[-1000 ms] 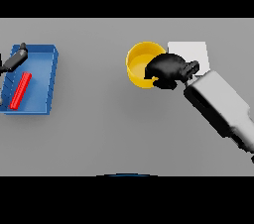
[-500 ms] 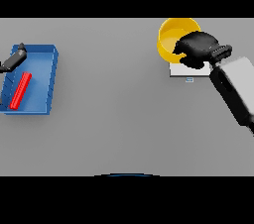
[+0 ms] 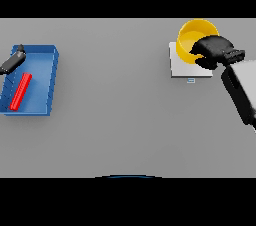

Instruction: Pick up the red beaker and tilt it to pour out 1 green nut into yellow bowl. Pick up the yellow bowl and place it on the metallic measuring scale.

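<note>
The yellow bowl (image 3: pixel 191 40) is at the upper right, over the back part of the metallic measuring scale (image 3: pixel 181 66). My right hand (image 3: pixel 214 51) is shut on the bowl's right rim, and its arm comes in from the right edge. I cannot tell whether the bowl rests on the scale or hangs just above it. The red beaker (image 3: pixel 20 91) lies on its side in the blue tray (image 3: pixel 46 84) at the far left. My left hand (image 3: pixel 12 61) shows at the tray's upper left corner with straight fingers, holding nothing. No green nut is visible.
The scale has a small display tab (image 3: pixel 190 80) on its front edge. The grey table (image 3: pixel 115 100) stretches between the tray and the scale.
My right hand has carried the yellow bowl from the table left of the scale, up and to the right, until it is over the scale. The left hand and tray have not moved.
</note>
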Action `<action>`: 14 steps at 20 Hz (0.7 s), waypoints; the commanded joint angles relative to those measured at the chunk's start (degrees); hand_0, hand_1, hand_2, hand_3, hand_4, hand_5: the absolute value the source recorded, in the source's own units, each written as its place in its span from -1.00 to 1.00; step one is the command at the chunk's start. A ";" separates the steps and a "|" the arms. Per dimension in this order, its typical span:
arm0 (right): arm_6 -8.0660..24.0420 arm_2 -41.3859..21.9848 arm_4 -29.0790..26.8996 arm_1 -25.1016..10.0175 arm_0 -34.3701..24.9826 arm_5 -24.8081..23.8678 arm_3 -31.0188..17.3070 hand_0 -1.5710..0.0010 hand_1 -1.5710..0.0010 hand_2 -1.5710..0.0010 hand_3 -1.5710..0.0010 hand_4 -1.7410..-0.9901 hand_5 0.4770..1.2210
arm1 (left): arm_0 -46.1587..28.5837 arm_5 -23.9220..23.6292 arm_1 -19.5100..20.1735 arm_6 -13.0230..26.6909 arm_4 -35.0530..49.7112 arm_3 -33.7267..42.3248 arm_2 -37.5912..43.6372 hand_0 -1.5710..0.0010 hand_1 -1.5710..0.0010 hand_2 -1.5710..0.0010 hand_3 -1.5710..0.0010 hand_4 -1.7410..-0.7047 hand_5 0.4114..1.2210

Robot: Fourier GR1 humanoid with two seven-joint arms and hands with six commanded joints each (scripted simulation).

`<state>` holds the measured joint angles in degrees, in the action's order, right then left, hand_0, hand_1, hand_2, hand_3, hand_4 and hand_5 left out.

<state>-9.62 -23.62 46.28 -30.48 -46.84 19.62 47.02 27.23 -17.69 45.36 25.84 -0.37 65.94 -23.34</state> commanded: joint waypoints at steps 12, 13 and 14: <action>-2.18 1.31 -0.84 2.38 -0.96 -2.72 -6.72 -0.87 -0.88 -0.81 -0.58 -0.99 1.00 | 1.05 0.53 -0.49 0.20 -0.31 -1.55 -0.26 1.00 1.00 1.00 1.00 0.96 -0.36; -2.65 1.32 -0.91 2.43 -0.95 -2.64 -6.61 -0.90 -0.89 -0.85 -0.40 -0.99 1.00 | 1.10 0.58 -0.47 0.24 -0.28 -1.57 -0.25 1.00 1.00 1.00 1.00 0.96 -0.36; -2.19 1.34 -1.05 2.37 -0.36 -2.30 -5.61 -0.83 -0.70 -0.64 -0.26 -0.86 1.00 | 1.16 0.37 -0.62 0.44 -0.53 -1.49 -0.44 1.00 1.00 1.00 1.00 0.97 -0.36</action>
<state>-11.90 -22.29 45.25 -28.11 -47.19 17.36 41.40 28.39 -17.31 44.74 26.27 -0.90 64.44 -23.78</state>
